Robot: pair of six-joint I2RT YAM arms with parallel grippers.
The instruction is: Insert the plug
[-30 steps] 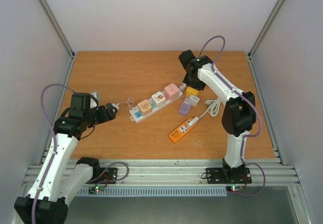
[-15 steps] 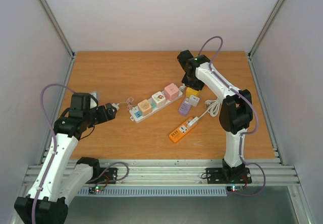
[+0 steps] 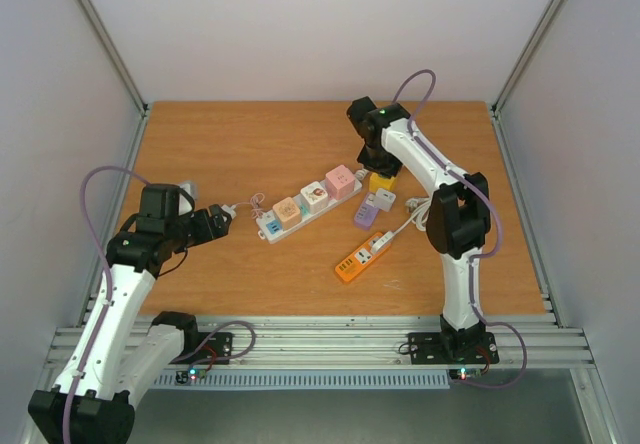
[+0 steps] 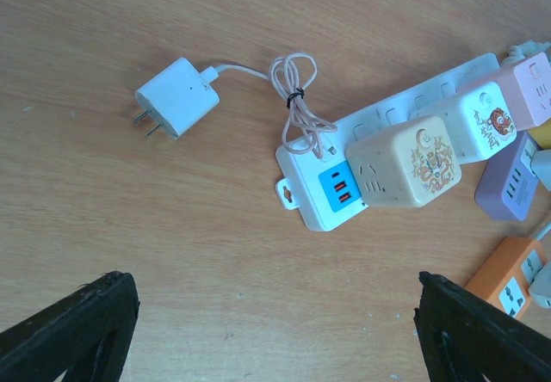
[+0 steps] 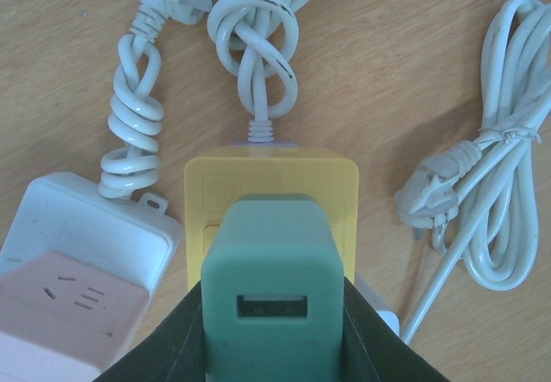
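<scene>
here wooden table (image 3: 250, 144), white walls (image 3: 300, 24); left hand (image 4: 272, 286) open, right hand (image 5: 274, 317) clamps green plug (image 5: 271, 249)

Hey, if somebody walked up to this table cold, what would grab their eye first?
Probably the white power strip mid-table, crowded with pastel cube adapters, with an orange strip just nearer the front edge. Then the right gripper, shut on a green adapter lined up with a yellow cube socket. A white charger lies loose ahead of the open left gripper.

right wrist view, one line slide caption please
Right gripper holding a green USB adapter lined up with the yellow socket cube, knotted white cords on the table beyond.
</scene>
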